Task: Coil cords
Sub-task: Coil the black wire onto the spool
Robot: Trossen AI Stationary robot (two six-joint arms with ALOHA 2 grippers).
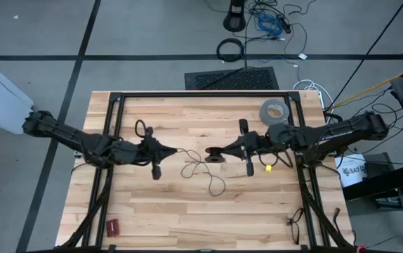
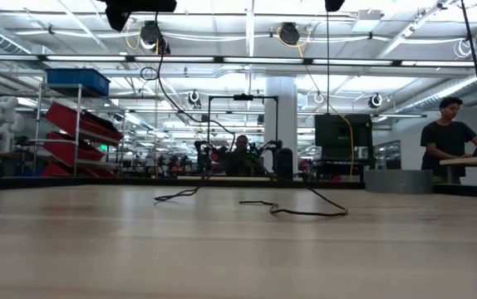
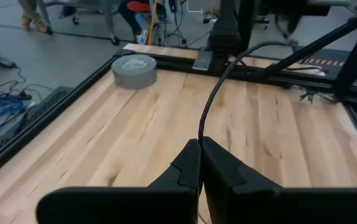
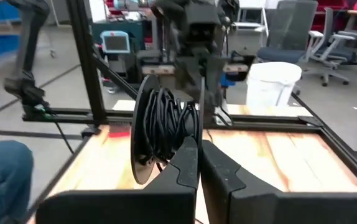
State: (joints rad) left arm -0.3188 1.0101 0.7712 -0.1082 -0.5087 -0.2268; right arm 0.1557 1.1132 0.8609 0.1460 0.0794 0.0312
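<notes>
The work surface is a light butcher-block wooden table with a black metal frame running along its far edge and both sides, standing on a grey floor marked with dark lines. A grey tape roll lies at the table's far right corner, a small red object near the near left corner, and a small yellow piece hangs on the right arm's cable. Beyond the far edge the floor holds a black mat, a black cable ring and a tangle of blue cable. The low view looks across into a large workshop with red bins on shelving at the left and a person at a desk on the far right. The thin black cord lies in loose loops on the middle of the table, between the two arms. The left gripper, left of centre, has its fingers pressed together on one end of the cord, which rises from between the tips in the left wrist view. The right gripper, right of centre, is clamped on a small black spool wound with cord, close beside the loose loops.
</notes>
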